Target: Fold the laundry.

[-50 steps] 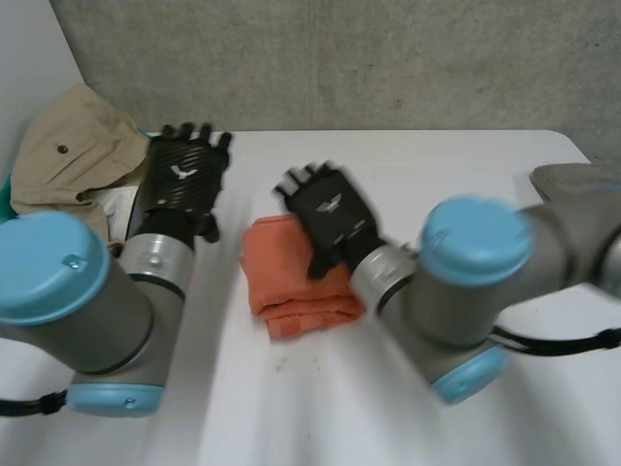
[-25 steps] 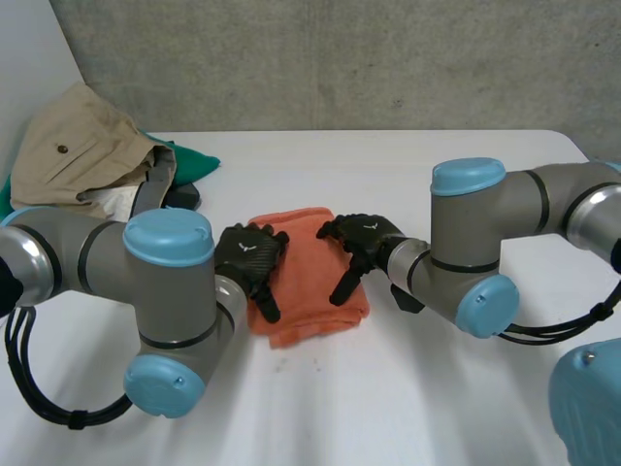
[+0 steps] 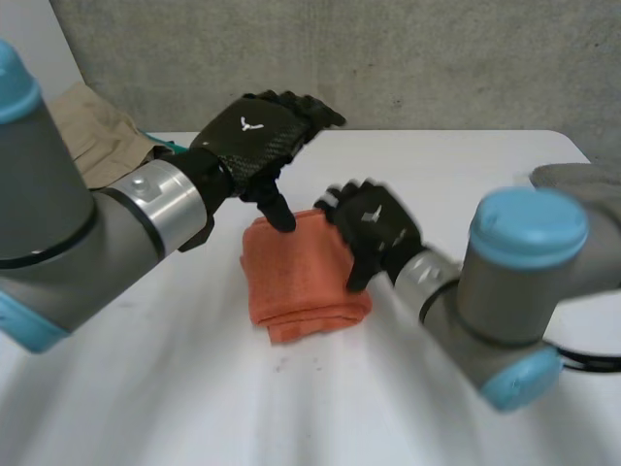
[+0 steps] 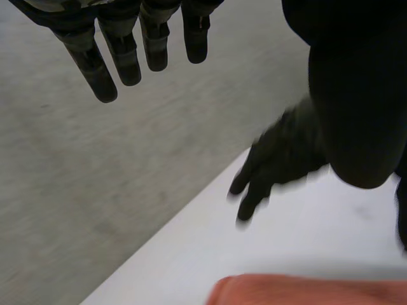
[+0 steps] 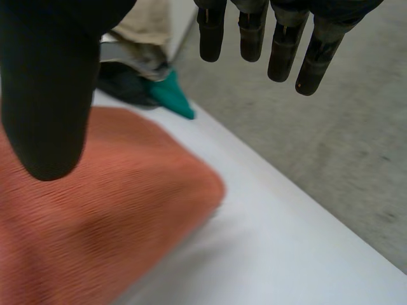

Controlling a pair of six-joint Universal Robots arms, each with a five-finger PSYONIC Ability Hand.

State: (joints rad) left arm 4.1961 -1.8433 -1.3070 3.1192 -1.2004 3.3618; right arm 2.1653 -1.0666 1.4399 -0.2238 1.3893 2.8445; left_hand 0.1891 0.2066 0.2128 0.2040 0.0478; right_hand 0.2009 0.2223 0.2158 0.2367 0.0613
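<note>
Note that the orange cloth (image 3: 296, 282) lies folded near the middle of the white table (image 3: 320, 417), just ahead of both arms; its outline is a compact rectangle, slightly longer from near edge to far edge than across; stacked layers show along its near edge, and its weave is ribbed and soft-looking. The right hand (image 3: 374, 225) is the nearer one; it hangs over the cloth's right edge, with the cloth below its thumb; its fingers (image 5: 286, 44) are straight and spread, gripping nothing; whether it touches the fabric cannot be told. The left hand (image 3: 254, 136) is raised above the cloth's far left corner; its fingers (image 4: 121, 54) are likewise straight and empty. Judge this piece as largely folded; expect the next reach to go toward this same cloth.
</note>
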